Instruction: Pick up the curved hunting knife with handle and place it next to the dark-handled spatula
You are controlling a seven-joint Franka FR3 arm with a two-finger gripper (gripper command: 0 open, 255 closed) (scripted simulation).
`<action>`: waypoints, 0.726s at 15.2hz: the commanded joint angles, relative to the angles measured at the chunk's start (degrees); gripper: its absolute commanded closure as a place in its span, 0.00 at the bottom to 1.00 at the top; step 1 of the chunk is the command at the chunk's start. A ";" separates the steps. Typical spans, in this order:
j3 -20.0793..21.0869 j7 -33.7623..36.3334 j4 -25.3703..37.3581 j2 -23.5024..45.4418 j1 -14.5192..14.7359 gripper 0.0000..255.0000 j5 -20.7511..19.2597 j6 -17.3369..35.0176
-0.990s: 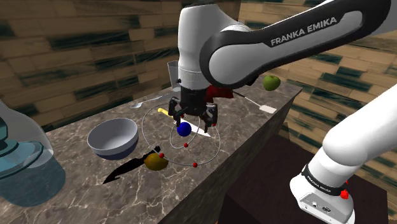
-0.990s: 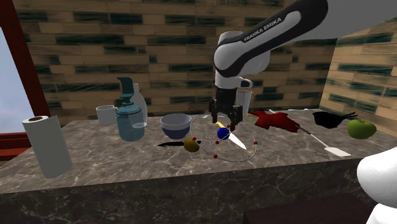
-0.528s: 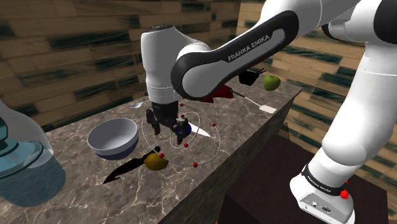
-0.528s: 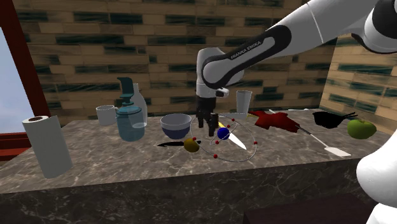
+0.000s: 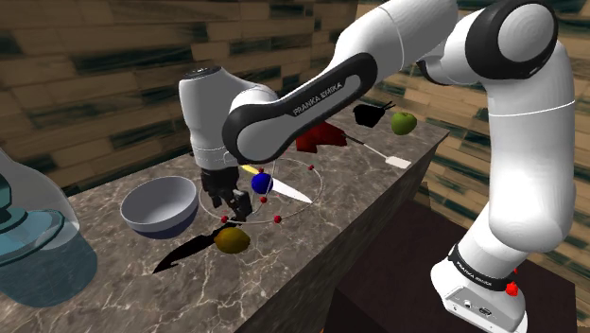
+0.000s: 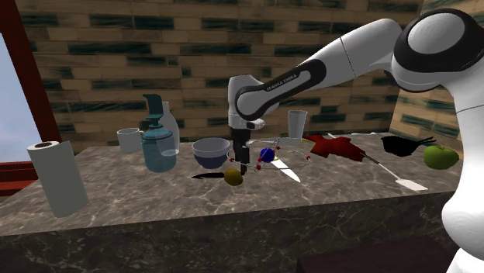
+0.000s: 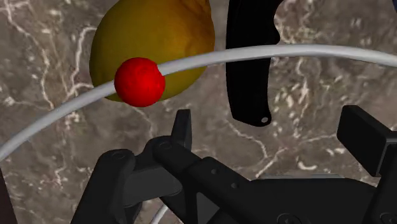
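The curved knife (image 5: pixel 189 250) is all black and lies flat on the marble counter (image 5: pixel 312 222). Its handle (image 7: pixel 250 63) ends beside a yellow-brown fruit (image 5: pixel 233 239). My gripper (image 5: pixel 233 201) hangs just above that handle end, pointing down, open with nothing between the fingers (image 7: pixel 182 130). In the second exterior view the gripper (image 6: pixel 242 162) is right of the knife (image 6: pixel 208 176) and over the fruit (image 6: pixel 233 177). The dark-handled spatula (image 5: pixel 378 151) with a white blade lies toward the counter's far right end (image 6: pixel 392 174).
A bowl (image 5: pixel 159 206) stands close beside the gripper. A white-bladed knife (image 5: pixel 287 193) lies near it. Farther along are a red object (image 5: pixel 317 140), a black object (image 5: pixel 371 114) and a green apple (image 5: pixel 405 122). A bottle (image 6: pixel 159 139), a cup (image 6: pixel 128 139), a glass (image 6: pixel 296 124) and a paper roll (image 6: pixel 58 178) stand behind and to the left.
The arm has swung to the shoulder view's left and dropped lower, from over the white-bladed knife to over the black knife's handle and the fruit.
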 commanded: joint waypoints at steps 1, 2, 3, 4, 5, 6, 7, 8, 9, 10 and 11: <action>-0.42 0.58 -0.41 0.65 0.37 0.00 -0.55 0.85; -0.65 0.78 -0.72 1.01 0.51 0.00 -0.87 1.43; -0.88 0.99 -1.01 1.38 0.66 0.00 -1.21 2.01; -1.26 1.31 -1.45 1.97 0.90 0.00 -1.74 2.90; -1.26 1.31 -1.45 1.97 0.90 0.00 -1.74 2.90; -1.25 1.31 -1.45 1.97 0.90 0.00 -1.74 2.91; -1.25 1.31 -1.45 1.97 0.90 0.00 -1.74 2.90; -1.26 1.31 -1.45 1.97 0.90 0.00 -1.74 2.90; -1.25 1.31 -1.45 1.97 0.90 0.00 -1.74 2.90; -1.25 1.31 -1.45 1.97 0.90 0.00 -1.74 2.90; -1.25 1.31 -1.45 1.97 0.90 0.00 -1.74 2.90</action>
